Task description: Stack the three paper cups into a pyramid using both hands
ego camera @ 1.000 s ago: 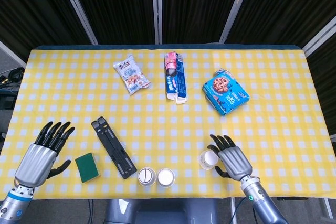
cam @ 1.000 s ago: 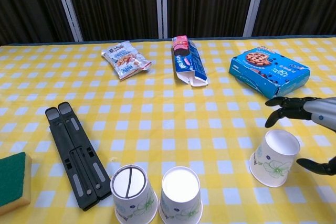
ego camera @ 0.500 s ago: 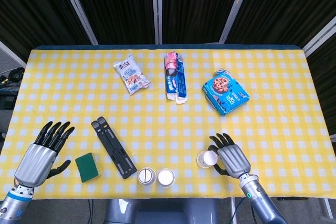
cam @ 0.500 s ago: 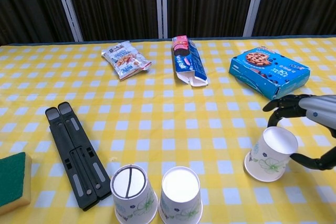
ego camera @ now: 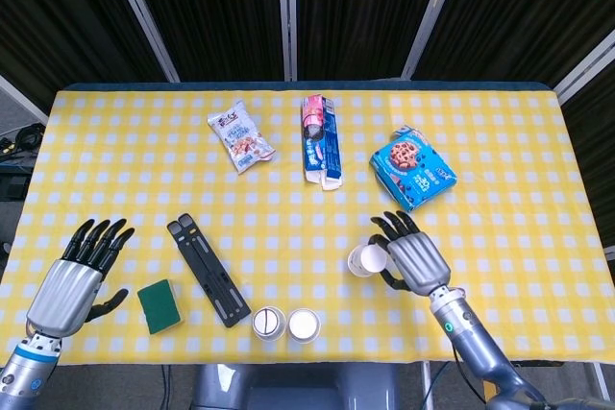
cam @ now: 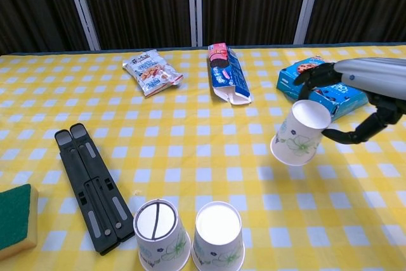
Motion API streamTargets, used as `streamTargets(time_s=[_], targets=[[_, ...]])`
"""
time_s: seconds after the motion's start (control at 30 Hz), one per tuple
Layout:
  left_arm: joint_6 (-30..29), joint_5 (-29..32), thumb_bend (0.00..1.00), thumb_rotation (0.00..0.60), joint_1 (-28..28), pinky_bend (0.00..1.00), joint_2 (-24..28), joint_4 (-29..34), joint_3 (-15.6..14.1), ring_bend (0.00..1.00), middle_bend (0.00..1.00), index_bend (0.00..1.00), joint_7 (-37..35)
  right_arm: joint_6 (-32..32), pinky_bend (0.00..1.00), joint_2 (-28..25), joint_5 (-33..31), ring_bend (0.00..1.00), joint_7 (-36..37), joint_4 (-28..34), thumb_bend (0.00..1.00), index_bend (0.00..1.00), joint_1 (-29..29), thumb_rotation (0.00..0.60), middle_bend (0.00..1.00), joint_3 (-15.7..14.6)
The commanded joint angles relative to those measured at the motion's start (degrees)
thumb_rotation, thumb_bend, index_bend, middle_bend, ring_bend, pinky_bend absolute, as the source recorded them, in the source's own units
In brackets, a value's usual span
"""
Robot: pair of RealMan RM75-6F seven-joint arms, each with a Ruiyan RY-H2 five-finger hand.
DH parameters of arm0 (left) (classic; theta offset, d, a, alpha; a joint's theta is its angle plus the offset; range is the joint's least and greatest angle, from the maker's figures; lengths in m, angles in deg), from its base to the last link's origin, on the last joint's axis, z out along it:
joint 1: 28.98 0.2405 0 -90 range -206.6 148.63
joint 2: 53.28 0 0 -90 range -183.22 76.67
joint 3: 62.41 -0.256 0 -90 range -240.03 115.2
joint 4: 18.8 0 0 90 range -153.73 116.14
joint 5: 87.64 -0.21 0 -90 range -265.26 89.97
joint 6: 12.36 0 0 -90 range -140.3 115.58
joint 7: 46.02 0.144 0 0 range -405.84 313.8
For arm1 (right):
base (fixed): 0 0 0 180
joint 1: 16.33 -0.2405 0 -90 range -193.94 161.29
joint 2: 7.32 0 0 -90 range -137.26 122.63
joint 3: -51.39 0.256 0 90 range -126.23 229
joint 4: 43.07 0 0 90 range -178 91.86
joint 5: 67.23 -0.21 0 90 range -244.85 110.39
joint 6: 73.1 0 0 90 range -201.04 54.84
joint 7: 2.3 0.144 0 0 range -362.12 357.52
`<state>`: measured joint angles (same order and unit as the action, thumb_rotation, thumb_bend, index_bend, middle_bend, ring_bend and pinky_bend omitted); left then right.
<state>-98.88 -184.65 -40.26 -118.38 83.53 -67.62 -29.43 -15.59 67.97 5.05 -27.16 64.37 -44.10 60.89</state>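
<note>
Right hand grips the third cup, tilted, clear of the table. Base cups stand touching at the near edge. Left hand empty, spread. Next: carry leftward, keep upside down, seat astride both.

Your left hand and right hand look alike: brushed silver backs with black fingers and black thumbs. Each sits on a slim grey forearm, and your right wrist shows a small green-ringed marking near its cuff.
</note>
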Motion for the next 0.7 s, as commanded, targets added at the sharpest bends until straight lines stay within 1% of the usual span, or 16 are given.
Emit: streamTargets(time_s=[0.03, 0.23, 0.3, 0.43, 0.6, 0.7], targets=[[0.62, 0.51, 0.23, 0.6, -0.04, 0.0, -0.1, -0.01, 0.39, 0.0, 0.0, 0.0, 0.22, -4.72, 0.0, -1.5, -0.57, 0.0, 3.46, 1.15, 0.33, 0.43, -3.2, 0.6, 0.11, 1.58], [1.56, 1.51, 0.23, 0.6, -0.05, 0.0, -0.12, -0.02, 1.12, 0.0, 0.0, 0.0, 0.11, -10.7, 0.0, -1.97, 1.92, 0.0, 8.57, 2.38, 0.33, 0.44, -7.49, 0.6, 0.11, 2.11], [1.79, 1.75, 0.23, 0.6, -0.05, 0.0, -0.04, -0.06, 1.42, 0.0, 0.0, 0.0, -0.2, -13.08, 0.0, -2.33, 2.76, 0.0, 11.28, 2.97, 0.33, 0.44, -9.04, 0.6, 0.12, 2.13], [2.52, 2.35, 0.23, 0.6, -0.15, 0.0, 0.01, -0.26, 1.8, 0.0, 0.0, 0.0, -0.62, -15.78, 0.0, -2.18, 3.95, 0.0, 14.64, 3.24, 0.33, 0.44, -11.43, 0.6, 0.12, 2.45], [3.09, 2.61, 0.23, 0.6, -0.21, 0.0, 0.31, -0.34, 2.19, 0.0, 0.0, 0.0, -1.55, -18.01, 0.0, -1.35, 2.99, 0.0, 16.62, 2.69, 0.33, 0.44, -14.75, 0.6, 0.12, 3.54], [3.17, 2.59, 0.23, 0.6, -0.17, 0.0, 0.5, -0.44, 2.37, 0.0, 0.0, 0.0, -2.13, -18.94, 0.0, -1.32, 1.8, 0.0, 16.57, 3.09, 0.33, 0.44, -16.42, 0.6, 0.12, 3.92]])
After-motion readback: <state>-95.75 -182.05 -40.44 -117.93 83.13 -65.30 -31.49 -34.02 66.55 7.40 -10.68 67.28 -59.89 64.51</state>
